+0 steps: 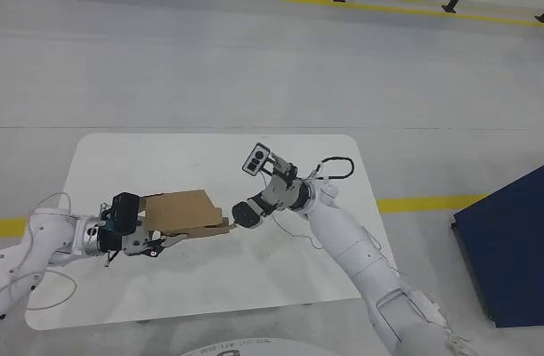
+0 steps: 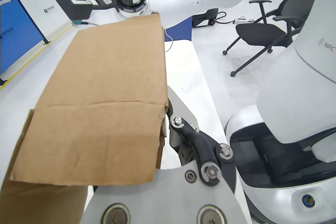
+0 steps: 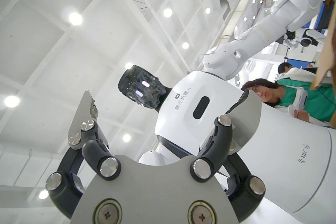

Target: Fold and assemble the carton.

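Your left tool (image 1: pixel 156 238) is clamping the left end of the partly folded carton (image 1: pixel 187 214) over the worktop (image 1: pixel 254 169), your right tool (image 3: pixel 166 101) is gaping empty, so more folding is lying ahead.

The white rounded table (image 1: pixel 209 156) offers open surface above and below mid-frame. Across the middle, the opened-out brown cardboard carton (image 1: pixel 184 214) bars passage, the left gripper (image 1: pixel 158 241) at its left end, the right gripper (image 1: pixel 245 214) at its right.

A small dark logo with a short word stands on the white partition panel (image 2: pixel 56 16). Similar dark lettering runs up the blue partition panel (image 2: pixel 15 25) beside it.
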